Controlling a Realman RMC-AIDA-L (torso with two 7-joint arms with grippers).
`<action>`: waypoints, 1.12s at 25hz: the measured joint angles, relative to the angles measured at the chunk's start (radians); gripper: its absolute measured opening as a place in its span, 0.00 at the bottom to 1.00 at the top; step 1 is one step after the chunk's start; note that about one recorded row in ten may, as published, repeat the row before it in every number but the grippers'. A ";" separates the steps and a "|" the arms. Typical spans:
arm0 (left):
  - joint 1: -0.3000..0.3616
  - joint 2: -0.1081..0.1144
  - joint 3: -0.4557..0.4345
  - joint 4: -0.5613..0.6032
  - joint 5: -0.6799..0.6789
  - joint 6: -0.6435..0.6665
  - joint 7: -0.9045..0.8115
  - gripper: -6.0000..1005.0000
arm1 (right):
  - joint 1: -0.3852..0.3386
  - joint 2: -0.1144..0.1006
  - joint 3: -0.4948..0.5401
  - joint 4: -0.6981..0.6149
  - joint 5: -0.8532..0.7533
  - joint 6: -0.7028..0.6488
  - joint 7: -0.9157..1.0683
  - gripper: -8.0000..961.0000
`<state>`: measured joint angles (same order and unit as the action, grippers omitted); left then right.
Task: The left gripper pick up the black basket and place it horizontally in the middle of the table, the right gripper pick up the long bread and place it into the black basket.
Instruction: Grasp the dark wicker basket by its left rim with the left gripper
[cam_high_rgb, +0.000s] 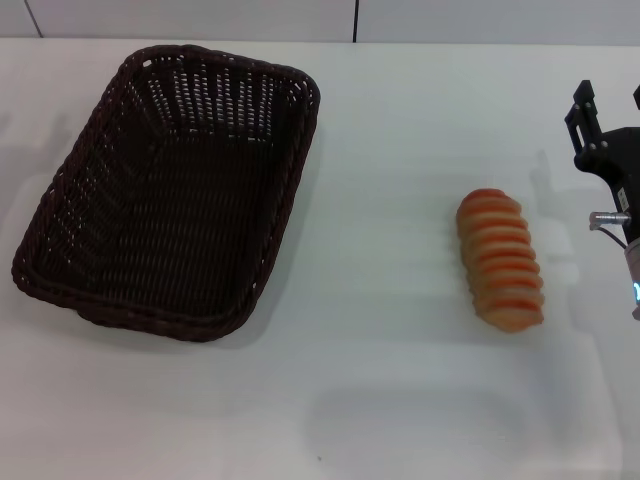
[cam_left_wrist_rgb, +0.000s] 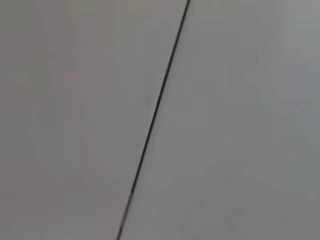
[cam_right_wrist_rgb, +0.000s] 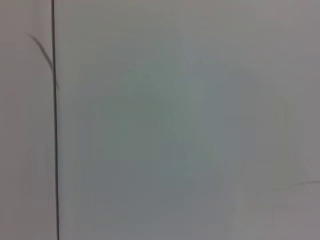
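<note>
The black basket (cam_high_rgb: 170, 190) lies empty on the left half of the table (cam_high_rgb: 380, 330), its long side running from front to back at a slight tilt. The long bread (cam_high_rgb: 500, 258), striped orange on top, rests on the table right of the middle, well apart from the basket. My right gripper (cam_high_rgb: 610, 102) hovers at the far right edge of the head view, just right of the bread and behind it, open with nothing between its fingers. The left gripper is out of view. Both wrist views show only a plain pale surface crossed by a dark seam.
White tabletop stretches between the basket and the bread and along the front. A pale wall with dark seams (cam_high_rgb: 356, 20) runs behind the table.
</note>
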<state>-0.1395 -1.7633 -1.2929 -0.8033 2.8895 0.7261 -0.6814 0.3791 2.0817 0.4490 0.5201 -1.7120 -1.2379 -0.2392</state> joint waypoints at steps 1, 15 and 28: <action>0.004 0.024 0.015 -0.047 0.000 -0.050 -0.014 0.81 | 0.000 0.000 0.000 0.000 0.000 0.000 0.000 0.68; 0.077 0.175 -0.010 -0.614 0.000 -0.770 0.012 0.81 | 0.001 -0.001 0.005 -0.006 0.000 0.000 0.000 0.68; -0.015 -0.174 -0.515 -0.758 -0.328 -1.365 0.948 0.81 | 0.007 -0.002 0.008 -0.023 0.000 0.000 0.000 0.68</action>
<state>-0.1548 -1.9373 -1.8077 -1.5618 2.5615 -0.6393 0.2668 0.3858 2.0800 0.4572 0.4972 -1.7118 -1.2379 -0.2392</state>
